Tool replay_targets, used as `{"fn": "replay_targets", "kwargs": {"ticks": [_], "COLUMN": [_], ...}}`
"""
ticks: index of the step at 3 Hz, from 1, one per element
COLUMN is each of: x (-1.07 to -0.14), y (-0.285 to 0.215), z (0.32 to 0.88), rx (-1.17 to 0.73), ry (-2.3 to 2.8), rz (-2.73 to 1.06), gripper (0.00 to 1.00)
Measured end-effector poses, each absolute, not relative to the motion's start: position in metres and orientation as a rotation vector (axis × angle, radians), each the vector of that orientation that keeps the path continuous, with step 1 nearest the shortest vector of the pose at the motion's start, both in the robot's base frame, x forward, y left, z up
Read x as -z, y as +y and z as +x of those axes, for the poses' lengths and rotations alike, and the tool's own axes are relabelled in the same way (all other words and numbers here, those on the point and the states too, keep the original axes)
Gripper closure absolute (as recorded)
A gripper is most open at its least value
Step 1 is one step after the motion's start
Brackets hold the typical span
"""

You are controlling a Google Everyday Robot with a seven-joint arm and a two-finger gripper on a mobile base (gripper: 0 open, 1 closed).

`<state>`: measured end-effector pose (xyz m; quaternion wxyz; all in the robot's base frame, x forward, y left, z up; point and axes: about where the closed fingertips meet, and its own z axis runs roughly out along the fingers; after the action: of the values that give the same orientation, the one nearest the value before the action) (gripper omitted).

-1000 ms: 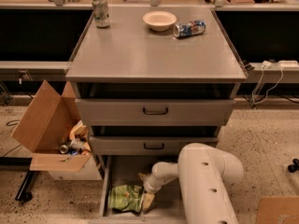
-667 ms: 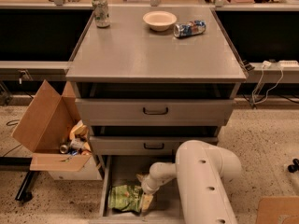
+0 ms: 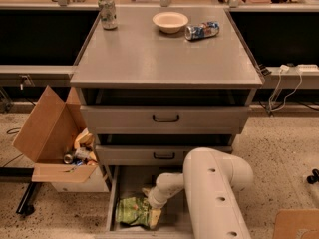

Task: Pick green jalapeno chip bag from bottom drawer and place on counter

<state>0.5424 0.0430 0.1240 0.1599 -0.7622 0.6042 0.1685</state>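
Grey bottom drawer (image 3: 130, 182) open, green jalapeno chip bag (image 3: 132, 212) lying on its floor near the front; gripper (image 3: 155, 215), on the white arm (image 3: 215, 183), down in the drawer, touching the bag's right edge; it is set fully open.

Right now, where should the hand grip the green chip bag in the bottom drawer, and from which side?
Probably its crumpled picture-right edge, from above. The green jalapeno chip bag lies flat on the bottom drawer floor, the drawer wall crowds its other side, and the hand hangs at that edge.
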Motion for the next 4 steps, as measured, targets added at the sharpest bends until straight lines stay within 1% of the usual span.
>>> {"fn": "replay_targets", "kwargs": {"ticks": [2,3,4], "x": [-0.116,-0.110,-0.106], "y": [0.049,0.052,0.055], "z": [0.538,0.537,0.537], "rx": [-0.550,-0.595,-0.623], "ry": [1.751,1.782,1.792], "rz": [-2.192,-2.188,-2.190], "gripper": [0.00,0.27,0.50]}}
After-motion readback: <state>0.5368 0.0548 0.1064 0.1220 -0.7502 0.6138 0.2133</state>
